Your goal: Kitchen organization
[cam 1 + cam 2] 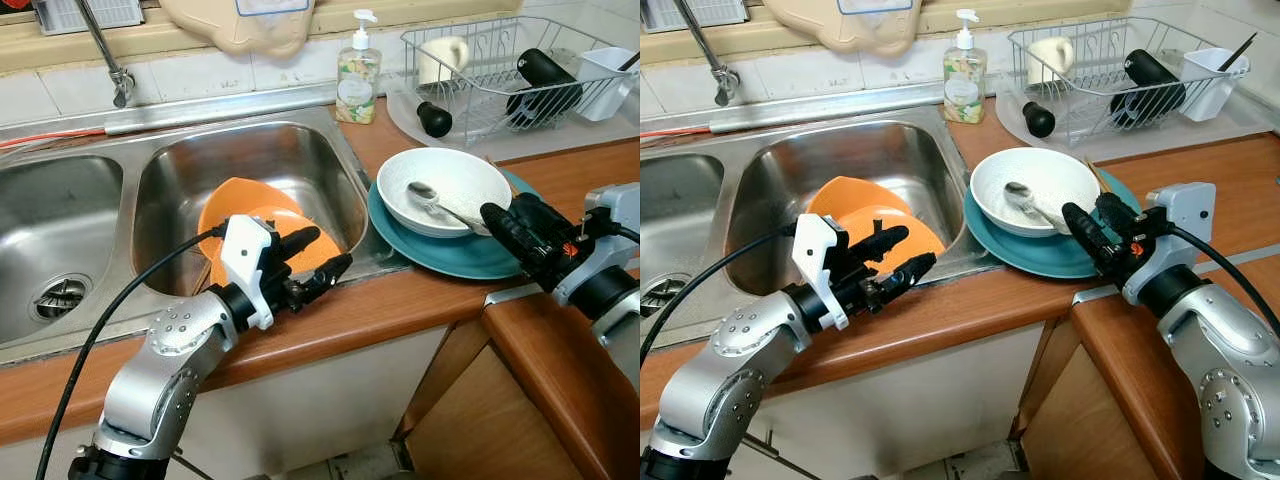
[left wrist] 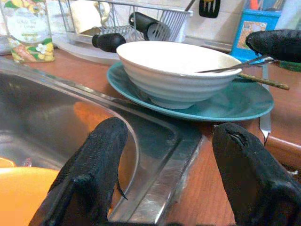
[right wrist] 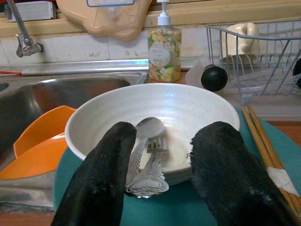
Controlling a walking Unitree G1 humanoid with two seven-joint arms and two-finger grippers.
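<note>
White bowl (image 1: 448, 188): speckled glaze, wide and shallow, upright on the teal plate, just right of the sink basin.
Bowl contents: metal spoon (image 3: 146, 155) with ornate handle, bowl end down inside, handle leaning out over the rim toward the right gripper; fork tines showing beside it in right wrist view.
Teal plate (image 1: 1040, 255): flat on the wooden desk (image 1: 380, 305), under the bowl; pair of wooden chopsticks (image 3: 265, 143) lying on its far-right rim.
Right gripper (image 1: 1092, 225): fingers spread, released, hovering at the near rim of the bowl with the spoon handle between them; contact not clear.
Left gripper (image 1: 318, 262): fingers apart, holding nothing, over the front edge of the right basin, pointing toward the plate.
Sink (image 1: 160, 150): stainless, double; right basin holding two stacked orange plates (image 1: 255, 215), tilted against the basin wall.
Dish rack (image 1: 480, 95): wire, on a tray at the back right of the desk; cream mug, black bottle and a white cutlery cup inside; black-knobbed item poking out at the front.
Soap bottle (image 1: 357, 72): pump type, floral label, upright behind the sink corner.
Faucet (image 1: 105, 50): behind the basins.
</note>
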